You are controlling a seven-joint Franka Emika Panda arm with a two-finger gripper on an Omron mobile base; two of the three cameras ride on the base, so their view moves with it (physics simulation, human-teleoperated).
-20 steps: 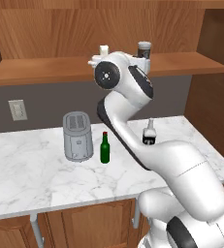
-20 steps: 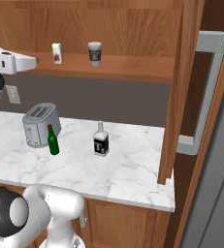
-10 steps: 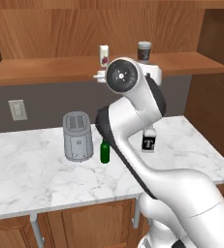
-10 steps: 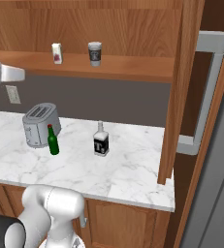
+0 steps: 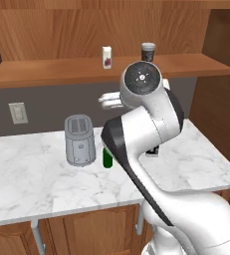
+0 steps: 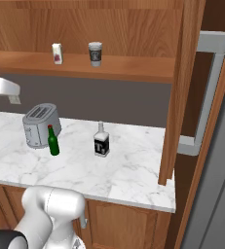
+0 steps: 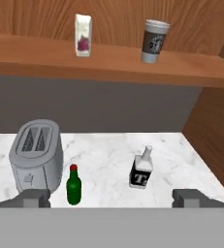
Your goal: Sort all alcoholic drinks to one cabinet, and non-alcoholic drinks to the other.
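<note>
since a second ago our arm has swung back toward us, and its big round joint is now slightly further right in the left base view, still by the shelf edge. our gripper (image 7: 111, 198) has its jaws spread wide apart with nothing between them, well back from the counter and facing it. just ahead of the tips stand the green bottle (image 7: 74, 185) with its red cap and the square bottle (image 7: 141, 170) with the black label, both upright on the marble counter (image 6: 128, 172), near each other but apart. the toaster (image 7: 36, 156) sits just beside the green bottle. up on the wooden shelf (image 7: 40, 60), the white carton (image 7: 83, 35) and the coffee cup (image 7: 153, 40) stand upright, apart from each other.
</note>
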